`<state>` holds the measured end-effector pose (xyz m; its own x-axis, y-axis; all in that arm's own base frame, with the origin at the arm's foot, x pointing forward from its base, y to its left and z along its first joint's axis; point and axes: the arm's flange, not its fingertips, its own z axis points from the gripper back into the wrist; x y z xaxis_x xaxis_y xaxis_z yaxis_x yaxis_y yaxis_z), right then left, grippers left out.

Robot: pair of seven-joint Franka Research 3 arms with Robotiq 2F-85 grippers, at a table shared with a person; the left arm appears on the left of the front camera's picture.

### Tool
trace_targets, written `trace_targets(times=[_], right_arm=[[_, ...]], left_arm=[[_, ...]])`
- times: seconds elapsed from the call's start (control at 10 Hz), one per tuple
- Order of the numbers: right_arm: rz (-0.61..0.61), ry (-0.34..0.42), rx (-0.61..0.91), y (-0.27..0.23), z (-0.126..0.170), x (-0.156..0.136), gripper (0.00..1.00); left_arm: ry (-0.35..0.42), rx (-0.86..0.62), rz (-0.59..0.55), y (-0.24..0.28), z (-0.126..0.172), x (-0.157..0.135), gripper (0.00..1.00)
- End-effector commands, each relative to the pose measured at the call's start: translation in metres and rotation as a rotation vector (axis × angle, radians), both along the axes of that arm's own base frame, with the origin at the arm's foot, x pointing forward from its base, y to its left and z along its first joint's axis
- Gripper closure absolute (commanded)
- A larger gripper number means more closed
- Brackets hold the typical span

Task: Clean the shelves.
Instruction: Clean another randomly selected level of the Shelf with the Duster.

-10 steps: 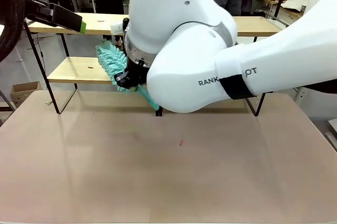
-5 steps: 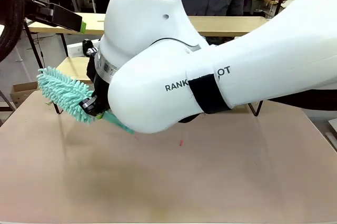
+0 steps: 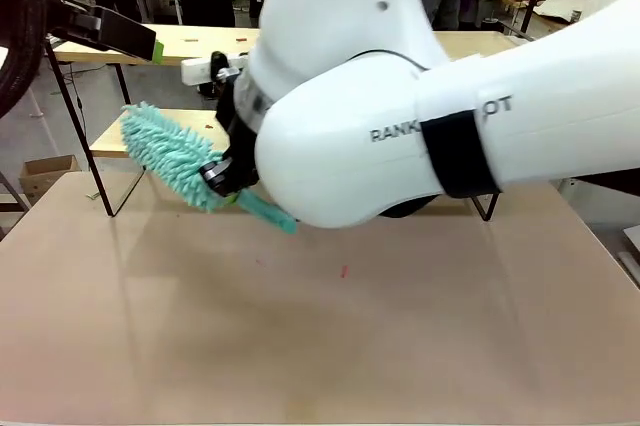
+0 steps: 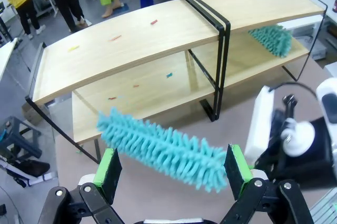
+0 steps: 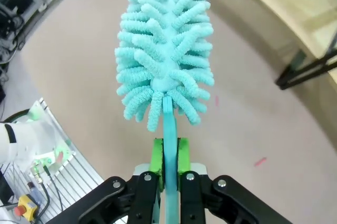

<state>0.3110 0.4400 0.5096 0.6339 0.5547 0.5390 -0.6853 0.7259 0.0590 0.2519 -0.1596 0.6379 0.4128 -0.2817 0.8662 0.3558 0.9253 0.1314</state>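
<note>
Front view: my right arm reaches across the middle, holding a fluffy teal duster over the table, just in front of the left end of the lower board. I cannot tell whether it touches the wood.

Right wrist view: my right gripper is pinched tight on the duster's thin handle.

Left wrist view: my left gripper hangs with its green pads spread wide and nothing between them.

The shelves stand at the table's far side. They are two long, light wood boards in a thin black frame with a central black post.

I judge the cleaning partly done at most. Small coloured scraps still dot the upper board, red and yellow, and a few more, blue and red, lie on the lower one. A red scrap also lies on the table. A second teal fluffy thing rests at the far end of the lower board. Both boards need more sweeping.
</note>
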Motion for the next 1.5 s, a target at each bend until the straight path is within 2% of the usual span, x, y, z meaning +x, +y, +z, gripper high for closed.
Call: trace_targets(times=[0.0,0.3,0.4,0.7,0.8,1.4], right_arm=[[-0.095,-0.045,0.032,-0.026,0.005,-0.010,0.88],[-0.291,-0.117,0.037,-0.034,0.003,0.002,0.88],[-0.315,-0.124,0.039,-0.029,0.001,0.008,0.88],[-0.384,-0.167,-0.073,-0.004,-0.009,0.039,0.88],[-0.459,-0.208,-0.116,0.001,-0.011,0.049,0.88],[-0.494,-0.116,-0.231,0.026,-0.042,0.093,0.88]], left_arm=[[-0.003,0.006,0.009,0.001,0.001,-0.001,0.00],[-0.003,0.006,0.009,0.001,0.001,-0.001,0.00],[-0.003,0.006,0.009,0.001,0.001,-0.001,0.00],[-0.003,0.006,0.009,0.001,0.001,-0.001,0.00],[-0.003,0.006,0.009,0.001,0.001,-0.001,0.00],[-0.003,0.006,0.009,0.001,0.001,-0.001,0.00]])
